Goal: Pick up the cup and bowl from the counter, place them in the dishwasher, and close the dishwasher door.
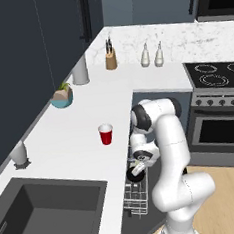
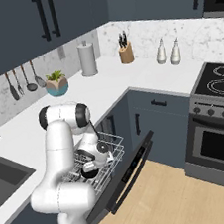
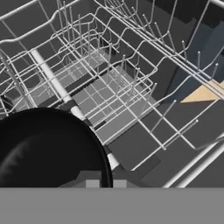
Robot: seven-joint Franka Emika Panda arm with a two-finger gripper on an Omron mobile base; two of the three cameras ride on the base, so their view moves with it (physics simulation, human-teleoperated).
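The black bowl [image 1: 134, 174] [image 2: 89, 173] [image 3: 46, 148] hangs low over the dishwasher's pulled-out white wire rack [image 1: 134, 198] [image 2: 109, 157] [image 3: 131, 87]. My gripper [image 1: 139, 166] [image 2: 94, 163] [image 3: 105, 183] is shut on its rim, with the rim between the fingertips [image 3: 92, 182] in the hand view. I cannot tell whether the bowl touches the rack. The red cup [image 1: 106, 134] stands upright on the white counter [image 1: 70, 138], left of the arm. The dishwasher door [image 2: 128, 173] is folded down and open.
A dark sink [image 1: 47, 210] lies at the near left. The planter [image 1: 62, 97], a white cylinder [image 1: 79, 69], a knife block [image 1: 111, 59] and two bottles [image 1: 151, 54] stand farther back. The oven [image 1: 220, 125] is to the right, above wood floor [image 2: 185, 199].
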